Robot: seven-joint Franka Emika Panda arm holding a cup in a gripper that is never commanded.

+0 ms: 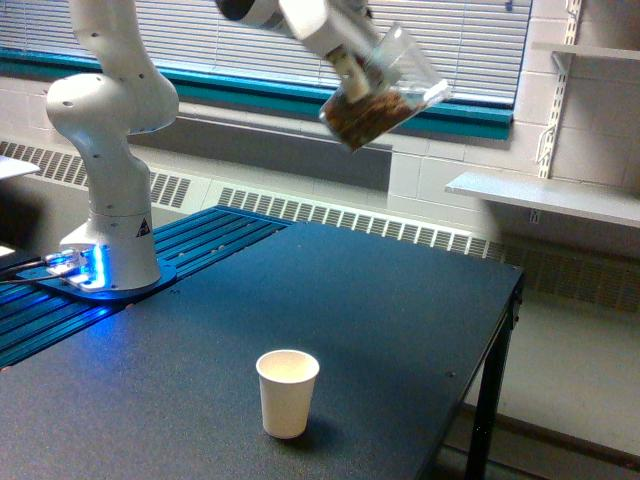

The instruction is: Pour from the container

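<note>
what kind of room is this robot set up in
Probably a lab in a school or institutional building: painted block wall, window blinds over a long radiator, bracketed wall shelves, and a robot arm on a black table.

Looks like a lab or classroom in an institutional building: painted cinder-block wall point(440, 180), long window with horizontal blinds point(300, 40) and a teal sill point(300, 98), baseboard radiator grille point(340, 215) running along the wall, bracket-mounted white shelves point(545, 195) at the exterior view's right. White robot arm base point(115, 200) bolted to a slotted metal plate point(200, 240), dark black table point(400, 330) beside it.
</note>
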